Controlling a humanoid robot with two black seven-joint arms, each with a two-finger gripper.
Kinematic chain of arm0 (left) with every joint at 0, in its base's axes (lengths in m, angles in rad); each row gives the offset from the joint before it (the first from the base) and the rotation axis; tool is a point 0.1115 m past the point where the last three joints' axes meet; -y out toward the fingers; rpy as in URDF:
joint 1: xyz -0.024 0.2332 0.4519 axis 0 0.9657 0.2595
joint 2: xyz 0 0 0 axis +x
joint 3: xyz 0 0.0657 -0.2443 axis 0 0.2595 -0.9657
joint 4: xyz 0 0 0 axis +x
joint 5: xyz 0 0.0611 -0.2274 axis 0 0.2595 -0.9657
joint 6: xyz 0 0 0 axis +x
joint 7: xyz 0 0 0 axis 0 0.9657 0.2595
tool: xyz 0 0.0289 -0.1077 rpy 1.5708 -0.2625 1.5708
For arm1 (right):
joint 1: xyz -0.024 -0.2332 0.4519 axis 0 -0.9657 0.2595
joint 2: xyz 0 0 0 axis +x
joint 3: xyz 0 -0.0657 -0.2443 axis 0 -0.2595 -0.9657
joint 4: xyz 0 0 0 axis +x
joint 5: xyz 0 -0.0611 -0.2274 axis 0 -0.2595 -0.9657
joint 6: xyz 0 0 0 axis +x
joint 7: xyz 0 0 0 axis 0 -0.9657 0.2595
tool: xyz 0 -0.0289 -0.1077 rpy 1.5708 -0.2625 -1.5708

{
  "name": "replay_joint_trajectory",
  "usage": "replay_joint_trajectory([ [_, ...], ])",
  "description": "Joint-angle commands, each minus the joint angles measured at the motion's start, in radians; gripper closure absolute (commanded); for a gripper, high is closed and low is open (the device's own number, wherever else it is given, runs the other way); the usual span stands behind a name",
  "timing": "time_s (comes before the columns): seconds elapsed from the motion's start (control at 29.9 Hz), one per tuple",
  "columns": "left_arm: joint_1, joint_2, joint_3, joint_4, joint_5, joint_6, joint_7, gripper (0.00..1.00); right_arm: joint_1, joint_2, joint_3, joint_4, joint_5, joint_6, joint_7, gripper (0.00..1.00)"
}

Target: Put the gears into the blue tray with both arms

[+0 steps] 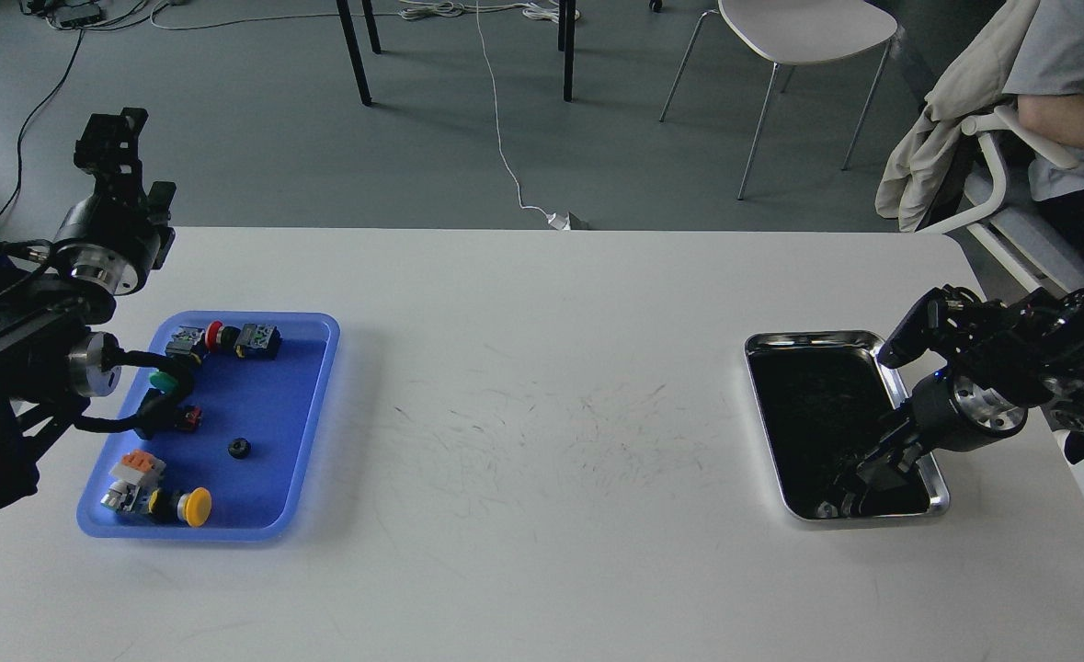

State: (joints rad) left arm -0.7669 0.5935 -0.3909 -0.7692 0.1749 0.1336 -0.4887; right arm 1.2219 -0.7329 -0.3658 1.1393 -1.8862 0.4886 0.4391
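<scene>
One small black gear (239,448) lies on the floor of the blue tray (312,405) at the table's left. My left gripper (108,138) is raised above the table's far left edge, behind the tray, its fingers too dark to tell apart. My right gripper (850,492) reaches down into the near right corner of the steel tray (817,338), dark against the dark interior; its fingers cannot be told apart, and whatever lies under it is hidden.
Coloured push-button switches sit in the blue tray: a red one (215,336), a green one (163,380), a yellow one (194,507). A person in a chair (1056,119) is beyond the table's right end. Scuffed white tabletop (542,414) lies between the trays.
</scene>
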Motion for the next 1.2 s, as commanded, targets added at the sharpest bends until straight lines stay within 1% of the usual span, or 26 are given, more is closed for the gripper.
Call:
replay_joint_trajectory([
  [0.0,0.000,0.000,0.000,0.001,-0.002,0.000,0.000,0.03,-0.007,0.015,-0.001,-0.003,-0.001,0.000,0.000,0.27],
  [0.07,0.000,0.000,0.000,0.001,0.000,0.000,0.000,0.03,-0.007,0.017,-0.001,-0.001,-0.001,0.000,0.000,0.28],
  [0.23,0.000,0.002,0.000,0.013,0.000,-0.002,0.000,0.03,-0.009,0.043,-0.002,-0.003,0.001,0.000,0.000,0.35],
  [0.3,0.000,0.002,0.000,0.014,0.000,-0.002,0.000,0.03,-0.007,0.046,-0.002,-0.003,-0.001,0.000,0.000,0.44],
  [0.47,0.000,0.002,0.001,0.014,0.000,-0.002,0.000,0.03,-0.009,0.053,-0.002,-0.003,0.001,0.000,0.000,0.46],
  [0.5,0.000,0.002,0.001,0.014,0.000,-0.002,0.000,0.03,-0.005,0.053,-0.002,-0.003,0.001,0.000,0.001,0.48],
  [0.9,0.000,0.000,0.001,0.014,0.000,-0.002,0.000,0.03,0.005,0.041,-0.015,0.000,0.002,0.000,0.023,0.47],
  [1.04,0.000,0.000,0.001,0.014,0.000,-0.002,0.000,0.03,0.002,0.040,-0.025,-0.065,0.004,0.000,0.030,0.47],
  [1.17,0.000,0.002,0.001,0.014,0.000,-0.002,0.000,0.03,0.004,0.043,-0.027,-0.059,0.004,0.000,0.035,0.47],
])
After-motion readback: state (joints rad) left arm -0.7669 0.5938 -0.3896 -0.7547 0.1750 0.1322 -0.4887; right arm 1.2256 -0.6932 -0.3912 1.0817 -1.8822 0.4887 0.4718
